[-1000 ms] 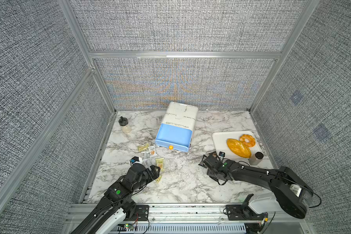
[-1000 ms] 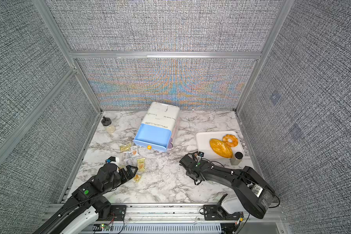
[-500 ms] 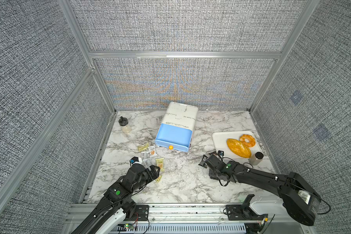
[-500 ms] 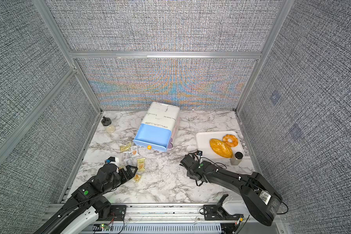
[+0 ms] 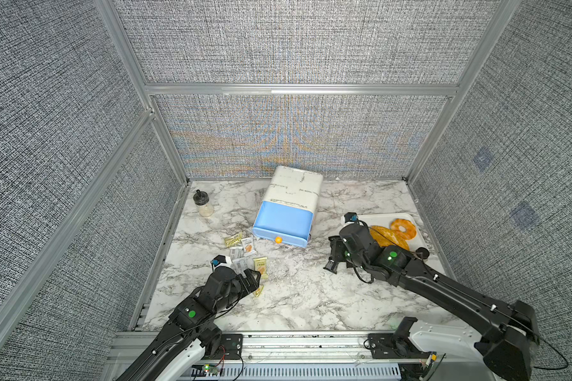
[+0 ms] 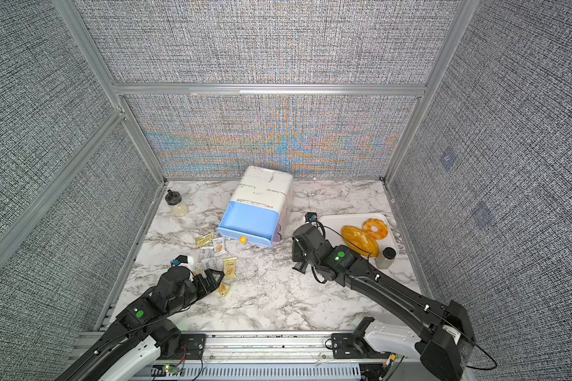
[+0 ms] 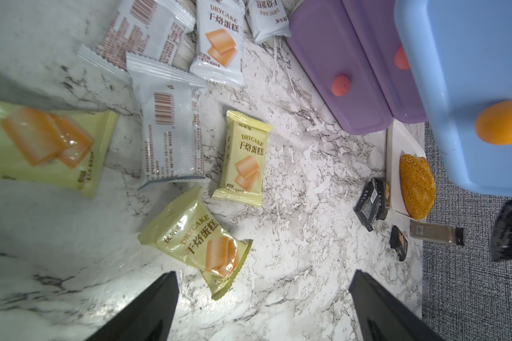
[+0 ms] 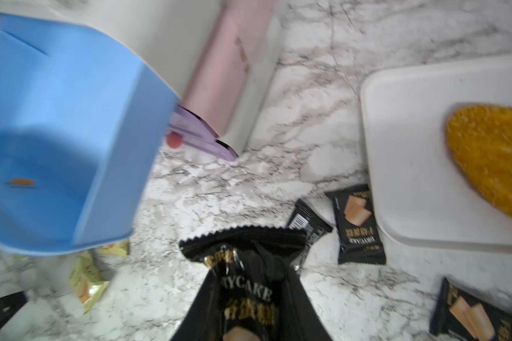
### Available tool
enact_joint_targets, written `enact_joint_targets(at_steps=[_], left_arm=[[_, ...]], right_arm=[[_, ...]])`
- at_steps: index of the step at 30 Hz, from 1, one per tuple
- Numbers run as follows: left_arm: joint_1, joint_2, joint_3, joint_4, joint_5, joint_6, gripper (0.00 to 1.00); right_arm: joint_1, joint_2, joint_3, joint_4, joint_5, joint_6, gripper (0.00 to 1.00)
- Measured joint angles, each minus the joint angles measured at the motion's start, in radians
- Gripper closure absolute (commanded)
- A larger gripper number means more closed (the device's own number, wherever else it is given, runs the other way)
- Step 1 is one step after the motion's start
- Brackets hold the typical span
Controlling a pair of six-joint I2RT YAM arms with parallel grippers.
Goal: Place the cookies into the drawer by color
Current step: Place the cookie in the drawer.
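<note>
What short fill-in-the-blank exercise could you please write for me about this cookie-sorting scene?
1. The right end effector grips a ___ cookie packet.
2. The pulled-out light blue drawer has an ___ knob.
3. The left end effector is ___ and empty, near a yellow-green packet.
Missing words: black; orange; open.

The tabletop [image 5: 294, 297] is white marble veined grey. The cabinet [image 5: 294, 191] is white, with a light-blue drawer [image 5: 283, 224] bearing an orange knob [image 5: 278, 239] and purple drawers [image 7: 337, 68] with pink-red knobs [image 7: 341, 85]. The yellow-green packets [image 7: 243, 159] and white packets [image 7: 219, 38] show orange biscuits; the black packet [image 8: 249, 280] has gold lettering.
</note>
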Motion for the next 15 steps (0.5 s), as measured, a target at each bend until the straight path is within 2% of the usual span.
enact_joint_targets(at_steps=[9, 11, 12, 13, 15], left_arm=[[0.000, 0.009, -0.004, 0.013, 0.005, 0.001, 0.03], [0.000, 0.010, -0.004, 0.019, 0.008, 0.001, 0.04], [0.000, 0.012, -0.004, 0.025, 0.008, 0.001, 0.04], [0.000, 0.013, -0.004, 0.028, 0.009, 0.001, 0.04], [-0.003, 0.015, -0.002, 0.035, 0.020, 0.002, 0.04]], right_arm=[[0.000, 0.183, 0.332, 0.061, -0.139, -0.172, 0.76], [0.000, 0.233, 0.382, 0.064, -0.165, -0.196, 0.73], [0.000, 0.262, 0.407, 0.066, -0.176, -0.208, 0.67], [-0.001, 0.283, 0.424, 0.066, -0.186, -0.216, 0.56], [-0.006, 0.334, 0.464, 0.064, -0.210, -0.230, 0.29]])
